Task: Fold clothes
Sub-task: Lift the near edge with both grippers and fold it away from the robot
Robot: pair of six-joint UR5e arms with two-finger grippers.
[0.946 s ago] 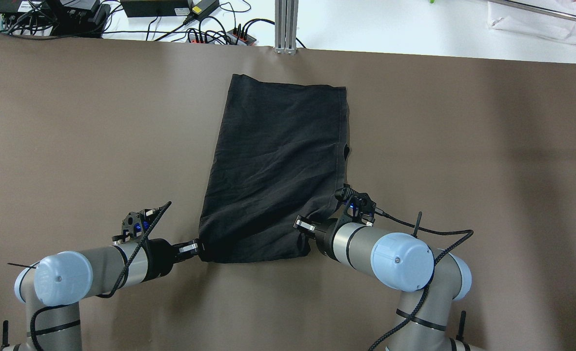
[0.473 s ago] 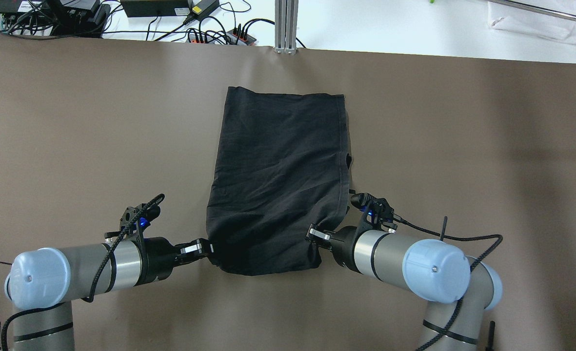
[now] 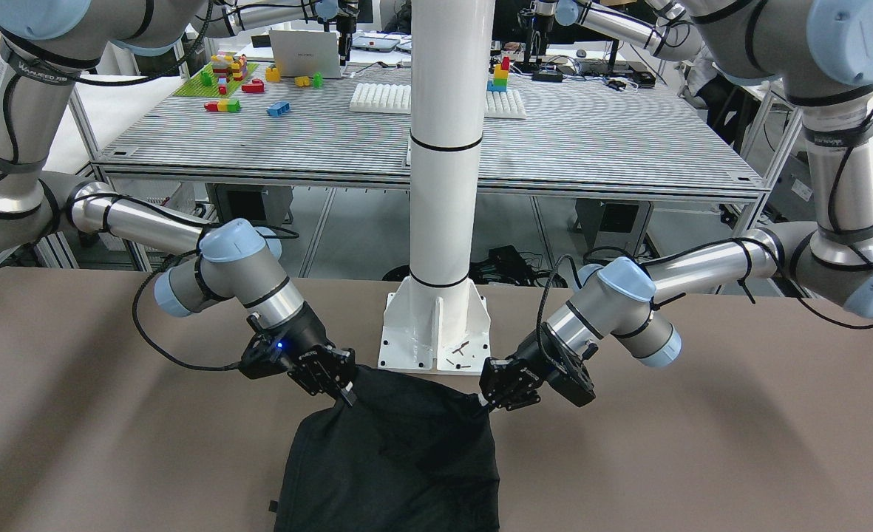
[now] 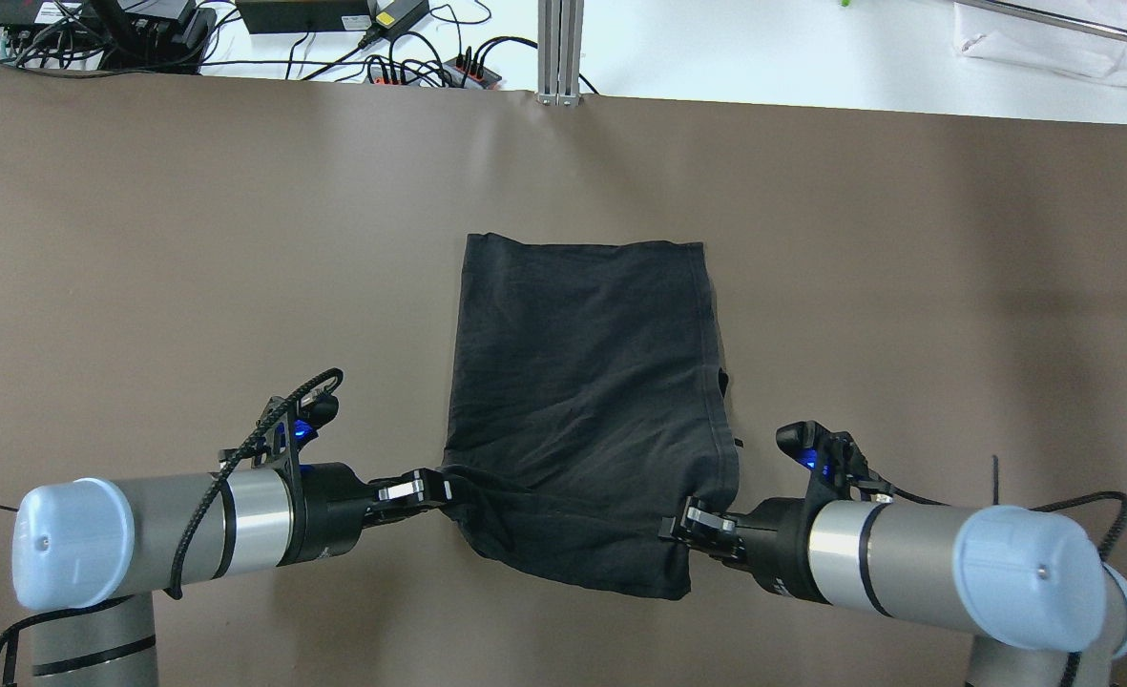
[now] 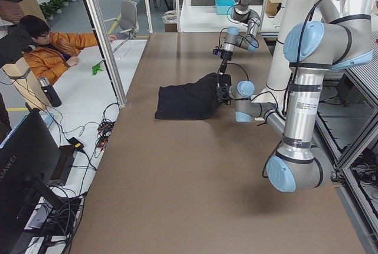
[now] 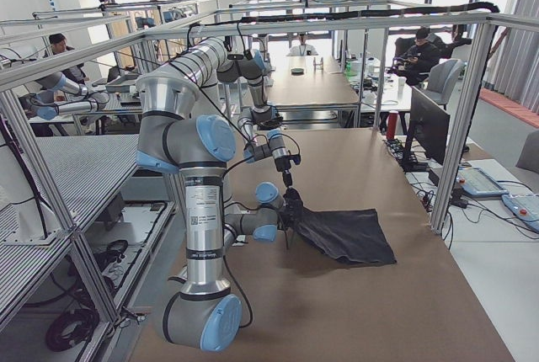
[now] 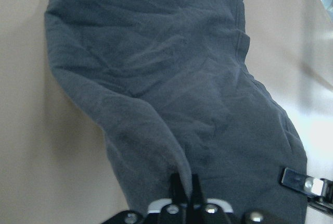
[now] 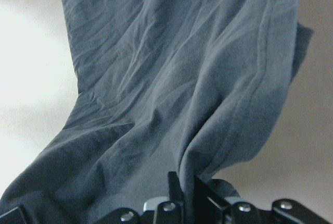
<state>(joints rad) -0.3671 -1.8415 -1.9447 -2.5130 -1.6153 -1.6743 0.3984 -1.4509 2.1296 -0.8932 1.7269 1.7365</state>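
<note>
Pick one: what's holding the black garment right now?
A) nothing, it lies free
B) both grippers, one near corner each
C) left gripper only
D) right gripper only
B: the left gripper and the right gripper are each shut on a near corner of the black garment, and both wrist views show it too.

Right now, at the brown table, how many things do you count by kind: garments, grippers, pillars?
Black garment: 1
Grippers: 2, the left gripper and the right gripper, each shut on a near corner of the cloth
White pillar: 1
Total: 4
</note>
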